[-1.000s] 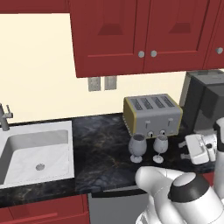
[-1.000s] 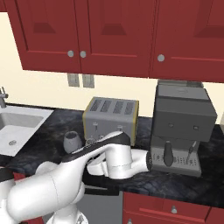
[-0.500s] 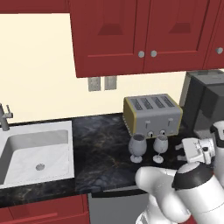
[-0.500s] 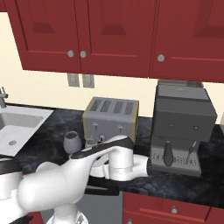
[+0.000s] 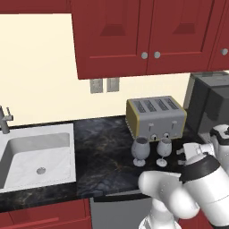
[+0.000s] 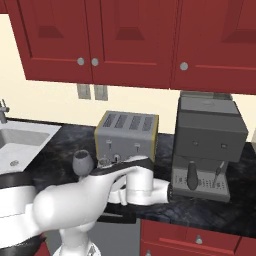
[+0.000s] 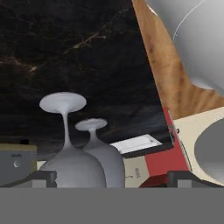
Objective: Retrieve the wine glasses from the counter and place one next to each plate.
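Two grey-blue wine glasses, the left wine glass (image 5: 140, 150) and the right wine glass (image 5: 164, 150), stand upright side by side on the black marbled counter (image 5: 105, 154), in front of the toaster. My gripper (image 5: 184, 154) hovers just right of the right glass, apart from it. The rolled hand view shows both upside down, the nearer wine glass (image 7: 70, 162) and the farther wine glass (image 7: 103, 155) between my open gripper's (image 7: 112, 177) tips, closer to the left fingertip (image 7: 41, 177). One wine glass (image 6: 82, 161) shows beside my arm. Nothing is held. The plates are out of view.
A silver toaster (image 5: 155, 117) stands right behind the glasses. A dark coffee machine (image 6: 207, 142) rises to their right. The white inset sink (image 5: 38, 154) with its faucet (image 5: 4, 120) lies at the left. Red wall cabinets (image 5: 147, 36) hang above.
My arm's elbow has swung up and across in front of the base views, and the hand has edged slightly toward the glasses. Both glasses stand where they were; the gripper stays open.
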